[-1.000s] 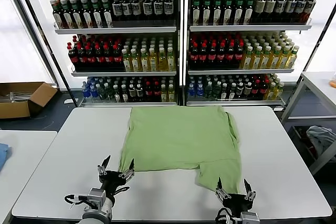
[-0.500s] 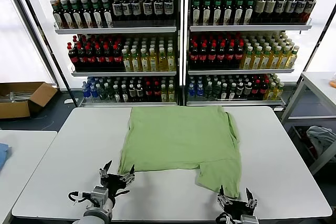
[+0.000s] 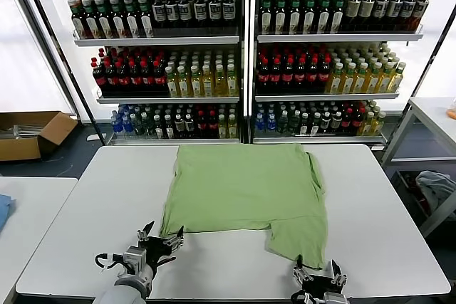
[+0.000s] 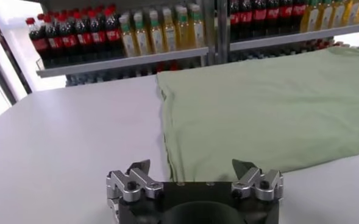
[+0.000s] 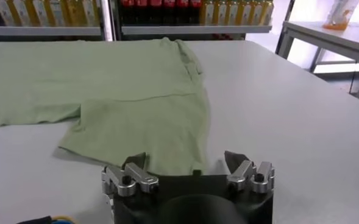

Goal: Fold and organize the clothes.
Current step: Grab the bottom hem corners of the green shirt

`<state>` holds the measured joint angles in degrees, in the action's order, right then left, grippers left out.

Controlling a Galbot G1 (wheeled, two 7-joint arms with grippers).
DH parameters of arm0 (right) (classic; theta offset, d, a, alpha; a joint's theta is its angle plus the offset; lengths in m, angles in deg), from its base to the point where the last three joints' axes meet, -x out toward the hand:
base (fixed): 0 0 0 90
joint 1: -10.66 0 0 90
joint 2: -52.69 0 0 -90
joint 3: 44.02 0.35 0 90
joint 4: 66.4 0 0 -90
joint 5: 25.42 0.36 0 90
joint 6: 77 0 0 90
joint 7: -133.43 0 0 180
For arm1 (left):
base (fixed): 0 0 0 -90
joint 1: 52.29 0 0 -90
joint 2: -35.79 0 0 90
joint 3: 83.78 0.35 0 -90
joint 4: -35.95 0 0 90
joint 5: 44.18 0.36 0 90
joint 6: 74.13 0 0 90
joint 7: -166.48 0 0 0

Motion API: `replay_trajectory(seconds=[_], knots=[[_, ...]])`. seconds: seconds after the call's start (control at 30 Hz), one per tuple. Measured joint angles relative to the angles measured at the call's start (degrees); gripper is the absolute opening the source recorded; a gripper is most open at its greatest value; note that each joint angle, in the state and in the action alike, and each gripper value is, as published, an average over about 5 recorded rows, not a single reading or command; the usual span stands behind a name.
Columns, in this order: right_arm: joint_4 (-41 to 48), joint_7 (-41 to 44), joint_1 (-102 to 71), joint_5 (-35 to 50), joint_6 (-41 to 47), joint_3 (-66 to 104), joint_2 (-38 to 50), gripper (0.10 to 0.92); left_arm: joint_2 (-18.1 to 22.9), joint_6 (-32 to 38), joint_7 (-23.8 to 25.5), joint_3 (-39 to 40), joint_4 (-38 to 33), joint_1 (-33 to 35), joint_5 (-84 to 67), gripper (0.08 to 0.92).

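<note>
Since a second ago, our two grippers have come down toward the white table [image 3: 78, 204], the right one sinking lower in the head view, while the light green shirt [image 3: 246, 190] has kept its place and shape. The left gripper [image 3: 161, 237] now sits just short of the shirt's near left corner, fingers spread wide and empty; the left wrist view shows that hem corner lying just ahead of them, whether touching we cannot tell. The right gripper [image 3: 316, 273] hangs at the table's front edge, fingers likewise wide apart and holding nothing, just short of the flap that juts toward us at the shirt's near right. The shirt lies flat in the middle of the table, its far edge close to the table's back rim and a fold of cloth bunched along its right side. Bare tabletop runs wide on both sides of it and in a narrower strip along the front. Behind stand shelves of bottles [image 3: 171, 76].
</note>
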<state>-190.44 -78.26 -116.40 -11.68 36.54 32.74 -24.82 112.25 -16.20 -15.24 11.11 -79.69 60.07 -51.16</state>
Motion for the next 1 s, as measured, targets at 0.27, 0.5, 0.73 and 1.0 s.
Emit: replay_trajectory(seconds=[0.27,0.5,0.73,1.0], knots=[[0.5,0.3,-0.1,0.0,-0.4,0.1,0.2,0.739,-0.6,-0.5,-0.1,0.3,1.1,-0.2,-0.5,0.621],[0.8,0.5,-0.2,0.1,-0.7,0.0,0.3,0.54,-0.8,-0.5,-0.1,0.5,1.1,0.4,-0.5,0.413],[0.9,0.6,-0.1,0.2,-1.1,0.1,0.4,0.341,-0.6,-0.6,0.1,0.8,1.0,1.0,-0.3,0.214],[-0.2,1.3,0.1,0.4,-1.2,0.4,0.7,0.124,0.0,-0.7,0.3,1.0,1.2,1.0,-0.1,0.089]])
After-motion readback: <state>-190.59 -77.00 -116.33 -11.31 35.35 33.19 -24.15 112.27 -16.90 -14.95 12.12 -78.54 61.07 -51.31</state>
